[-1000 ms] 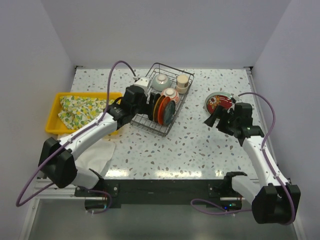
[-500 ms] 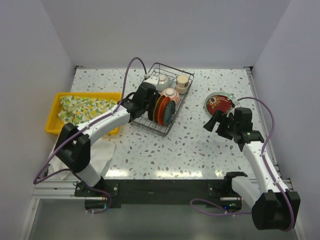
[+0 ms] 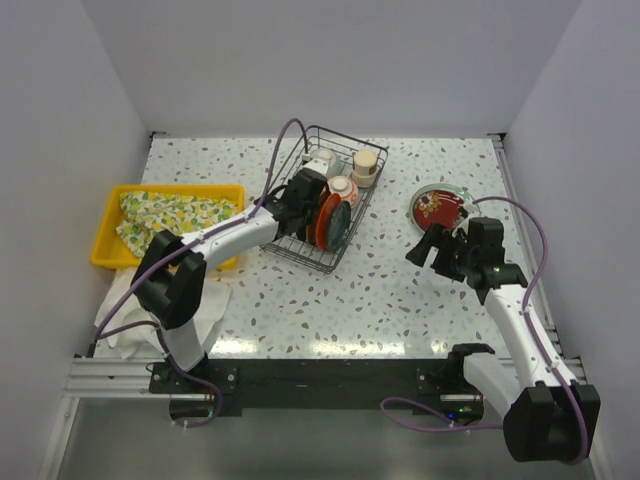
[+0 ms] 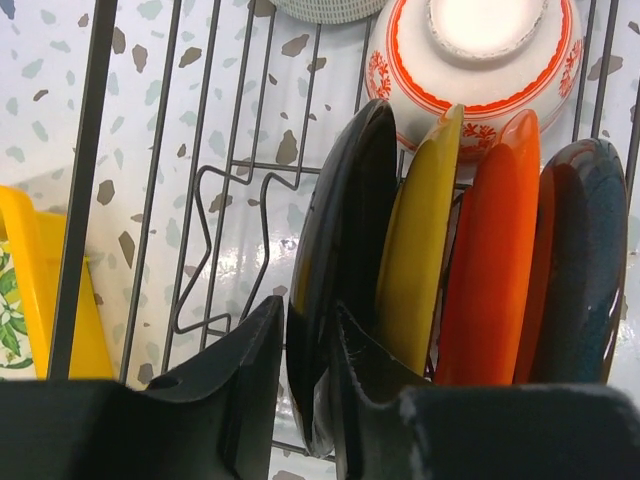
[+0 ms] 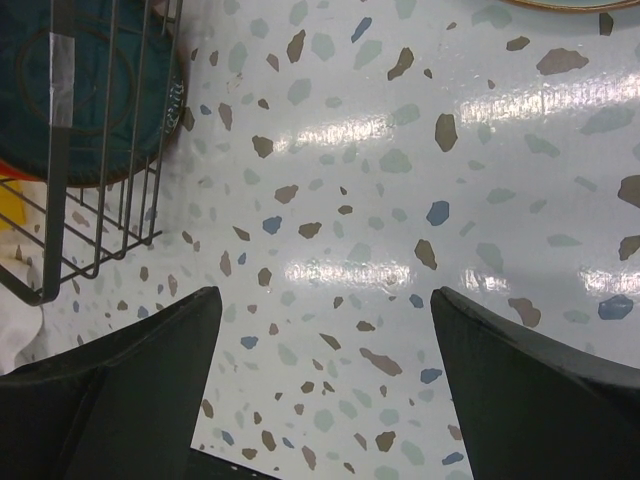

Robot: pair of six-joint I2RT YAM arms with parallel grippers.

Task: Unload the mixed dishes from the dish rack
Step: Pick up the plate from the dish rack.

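Black plate (image 4: pixel 340 220) clamped in dish rack (image 4: pixel 84 160)

Left gripper (image 4: pixel 305 310) pinches the plate's rim. Yellow plate (image 4: pixel 420 250) and orange-red plate (image 4: pixel 495 260) stand upright alongside; red-patterned bowl (image 4: pixel 480 50) sits beyond. Right gripper (image 5: pixel 325 295), spread wide, hangs over the table (image 5: pixel 350 150).

Left gripper (image 3: pixel 306 192) moved down and slightly right since a second ago, staying over the left part of the dish rack (image 3: pixel 292 251). In the wrist view it's now straddling the black plate (image 4: pixel 335 240) rim.
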